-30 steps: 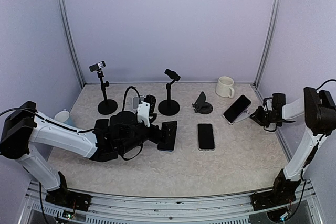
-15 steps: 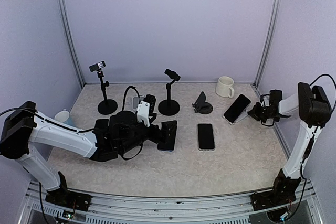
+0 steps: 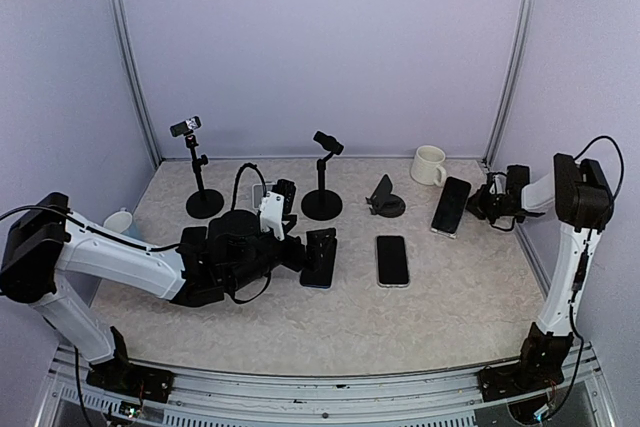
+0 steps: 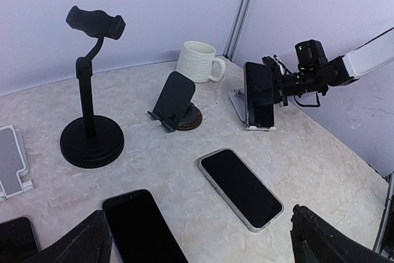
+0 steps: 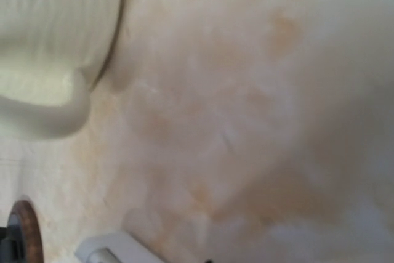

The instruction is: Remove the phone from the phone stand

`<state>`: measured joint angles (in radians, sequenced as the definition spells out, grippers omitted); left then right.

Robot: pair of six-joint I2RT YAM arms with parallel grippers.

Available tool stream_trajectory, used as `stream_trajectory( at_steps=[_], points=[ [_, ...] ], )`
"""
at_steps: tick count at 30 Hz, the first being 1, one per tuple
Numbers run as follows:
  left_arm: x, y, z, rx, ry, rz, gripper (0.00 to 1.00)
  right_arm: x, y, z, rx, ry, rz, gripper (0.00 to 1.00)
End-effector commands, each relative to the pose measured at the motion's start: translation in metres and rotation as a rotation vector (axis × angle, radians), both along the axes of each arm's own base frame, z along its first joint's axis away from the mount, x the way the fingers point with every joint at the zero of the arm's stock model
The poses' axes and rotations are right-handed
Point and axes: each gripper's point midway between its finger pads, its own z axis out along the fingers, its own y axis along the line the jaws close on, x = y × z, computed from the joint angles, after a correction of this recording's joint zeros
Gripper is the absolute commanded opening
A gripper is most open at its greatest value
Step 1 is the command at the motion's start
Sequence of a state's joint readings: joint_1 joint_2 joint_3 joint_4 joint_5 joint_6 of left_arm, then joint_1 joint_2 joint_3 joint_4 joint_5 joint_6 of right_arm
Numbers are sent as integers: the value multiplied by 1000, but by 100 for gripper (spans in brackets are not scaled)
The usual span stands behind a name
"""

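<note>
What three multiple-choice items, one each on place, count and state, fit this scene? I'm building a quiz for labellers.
1. The cream mug sits: A front left; B back right; C centre.
2. Tall black pole stands: A two; B four; C none.
3. The rightmost phone is: A lying flat; B nearly upright; C face down.
Key: B, it stands near the right rear post; A, both stand along the back; B, it stands on end in the left wrist view.

The phone (image 3: 450, 206) sits in its stand (image 4: 237, 101) at the bench's (image 3: 450, 297) right rear. The mug (image 3: 429, 164) is behind it, the right tool (image 3: 478, 205) just to its right, and a second phone (image 3: 392, 260) lies flat in front-left.
</note>
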<state>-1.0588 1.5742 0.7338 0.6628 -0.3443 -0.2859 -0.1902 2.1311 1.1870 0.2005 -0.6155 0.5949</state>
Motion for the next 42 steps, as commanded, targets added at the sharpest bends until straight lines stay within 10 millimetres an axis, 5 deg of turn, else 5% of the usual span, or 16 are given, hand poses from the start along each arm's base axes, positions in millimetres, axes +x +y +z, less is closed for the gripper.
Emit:
stream_trajectory(
  at_steps=[1, 9, 13, 18, 26, 34, 42],
  points=[
    [3, -1, -5, 18, 6, -4, 99, 15, 24, -5, 41, -2, 54, 7],
    [2, 0, -4, 18, 7, -6, 99, 36, 28, 13, 32, -49, 79, 14],
    [0, 1, -2, 9, 6, -6, 99, 36, 16, 32, -49, -76, 42, 33],
    [-4, 6, 0, -2, 5, 3, 99, 25, -16, 65, -149, -104, -47, 60],
    [-9, 8, -1, -4, 2, 21, 99, -4, -42, 111, -249, -133, -136, 70],
    [-12, 11, 2, -6, -7, 29, 99, -34, -3, 146, -323, -197, -67, 77],
    [-14, 11, 3, -4, -13, 29, 99, -61, 38, 131, -428, -163, 42, 83]
  ],
)
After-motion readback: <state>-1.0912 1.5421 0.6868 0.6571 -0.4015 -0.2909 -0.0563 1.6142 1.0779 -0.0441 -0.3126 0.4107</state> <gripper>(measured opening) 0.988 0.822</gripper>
